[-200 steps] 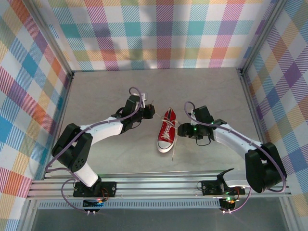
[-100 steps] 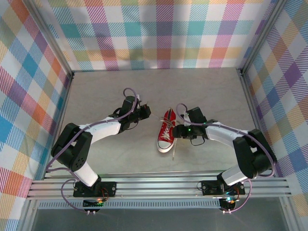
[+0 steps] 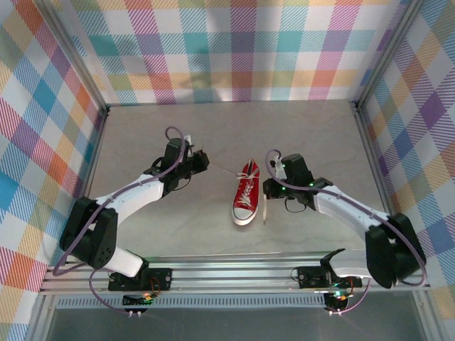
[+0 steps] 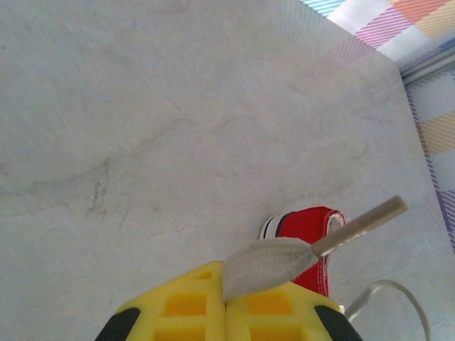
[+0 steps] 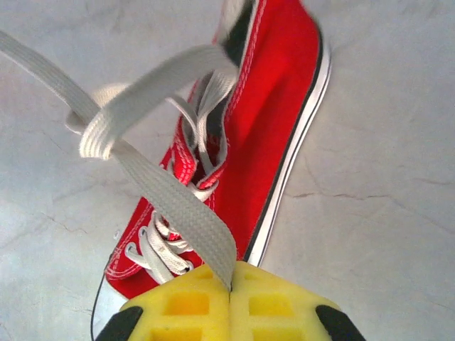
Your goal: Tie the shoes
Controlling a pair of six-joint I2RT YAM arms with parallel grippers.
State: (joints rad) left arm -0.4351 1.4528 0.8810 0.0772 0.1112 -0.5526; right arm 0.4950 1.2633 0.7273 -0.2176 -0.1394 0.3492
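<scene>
No writing, brand or number can be read anywhere (not on the red sneaker (image 3: pixel 245 195), its white laces (image 5: pixel 178 206), or the plaid walls (image 3: pixel 242 50)).

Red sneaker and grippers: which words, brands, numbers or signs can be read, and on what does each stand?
None can be read. The red sneaker shows plain canvas and sole, with no label. The yellow pads carry no text. In the top view anything printed is too small to tell.
</scene>
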